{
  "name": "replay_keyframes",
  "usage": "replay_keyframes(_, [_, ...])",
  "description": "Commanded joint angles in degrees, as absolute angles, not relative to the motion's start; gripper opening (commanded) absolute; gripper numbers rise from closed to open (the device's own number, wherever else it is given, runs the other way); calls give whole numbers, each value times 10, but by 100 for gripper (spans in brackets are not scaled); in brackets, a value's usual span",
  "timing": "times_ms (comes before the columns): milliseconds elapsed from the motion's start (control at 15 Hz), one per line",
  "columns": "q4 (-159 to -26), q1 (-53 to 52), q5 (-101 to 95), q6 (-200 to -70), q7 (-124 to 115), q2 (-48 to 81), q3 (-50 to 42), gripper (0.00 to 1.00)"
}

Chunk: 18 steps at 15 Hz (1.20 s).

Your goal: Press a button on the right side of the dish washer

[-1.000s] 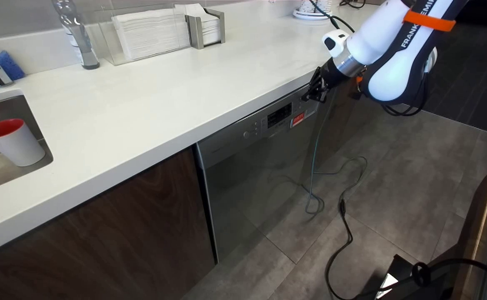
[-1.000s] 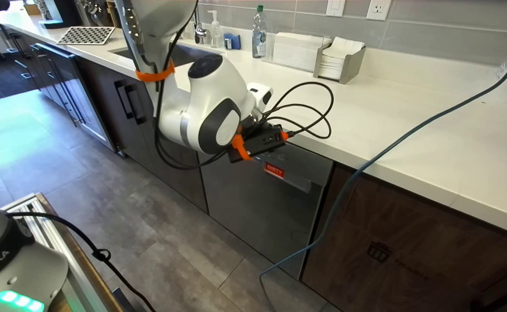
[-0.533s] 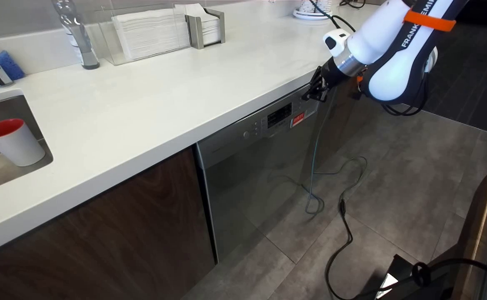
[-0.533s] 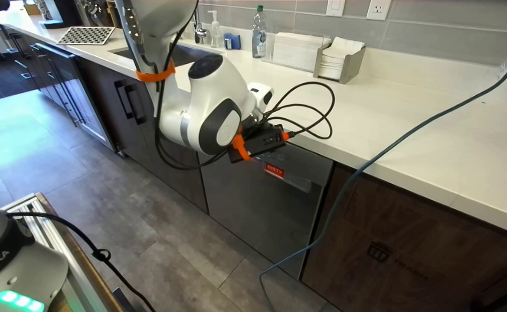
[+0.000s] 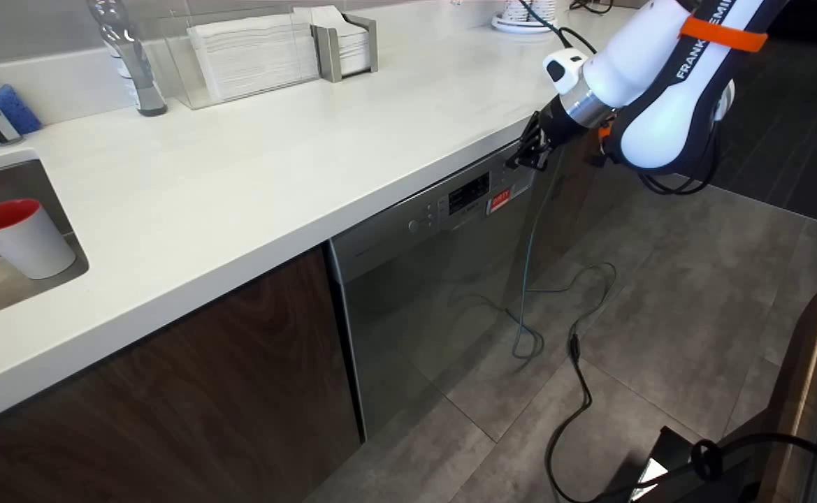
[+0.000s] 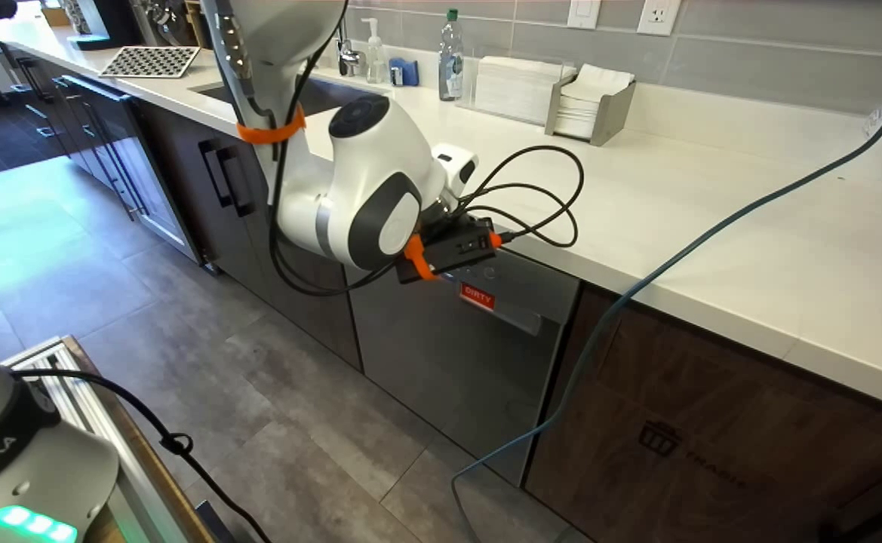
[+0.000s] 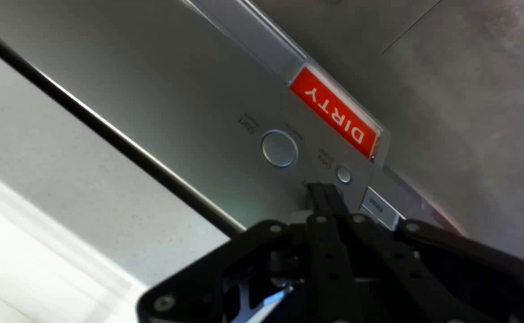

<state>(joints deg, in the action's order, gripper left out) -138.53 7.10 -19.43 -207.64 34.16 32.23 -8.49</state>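
The dish washer has a steel-grey front, also in the other views. A dark display sits on its upper strip. In the wrist view, a large round Start button and a small Extra Shine button show on the panel. My gripper is shut and holds nothing. Its fingertips lie over the panel just beside the small button and partly cover another button there. I cannot tell whether they touch. In an exterior view the gripper is at the panel's far upper end.
A red DIRTY sign is on the front beside the buttons. The white countertop overhangs just above the panel. Dark wooden cabinets flank the dish washer. A blue-green cable hangs across the front. A sink holds a cup.
The arm and its cable loops have shifted only very slightly. The fingertips stay at about the same spot on the panel, and the gripper looks unchanged.
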Motion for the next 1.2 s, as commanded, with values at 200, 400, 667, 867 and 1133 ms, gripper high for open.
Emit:
replay_keyframes(200, [-1362,101,-238,-2094,294,342,-63,0])
replay_keyframes(400, [-1358,103,-251,-2107,295,346,-63,0])
replay_keyframes(667, [-1353,110,-264,-2111,290,354,-59,0])
replay_keyframes(867, [-1352,109,-267,-2114,283,354,-59,0])
replay_keyframes(1133, [-1354,107,-260,-2106,272,351,-57,0])
